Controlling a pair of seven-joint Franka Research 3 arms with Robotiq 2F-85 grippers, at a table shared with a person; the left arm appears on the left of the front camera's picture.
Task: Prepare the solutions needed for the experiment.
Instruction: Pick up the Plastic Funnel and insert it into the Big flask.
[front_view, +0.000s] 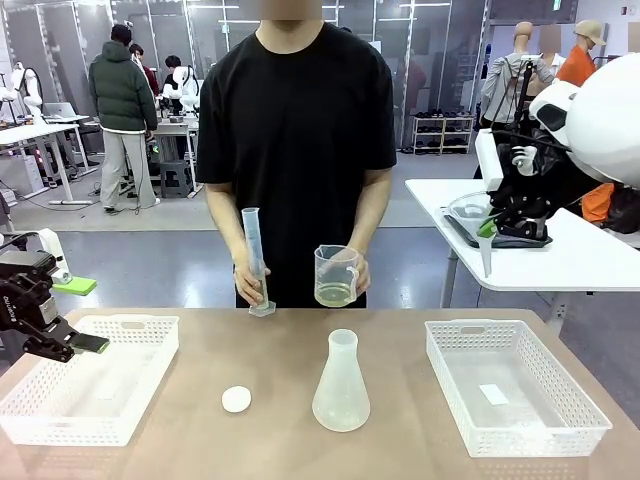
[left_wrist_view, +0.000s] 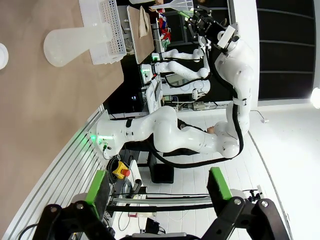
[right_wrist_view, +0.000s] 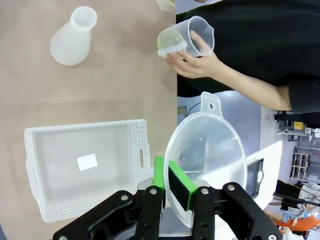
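Early stage: the yellow solution (front_view: 335, 295) sits unpoured in the person's beaker (front_view: 337, 262) beside a graduated cylinder (front_view: 254, 250), the Erlenmeyer flask (front_view: 341, 388) is empty, the right gripper (right_wrist_view: 167, 176) clamps a funnel (right_wrist_view: 206, 142), and the left gripper (front_view: 80, 315) is spread, holding nothing.

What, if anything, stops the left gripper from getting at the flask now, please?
Probably nothing, so yes: the left gripper is open and empty at the left basket, and only bare table and a stopper lie between it and the flask.
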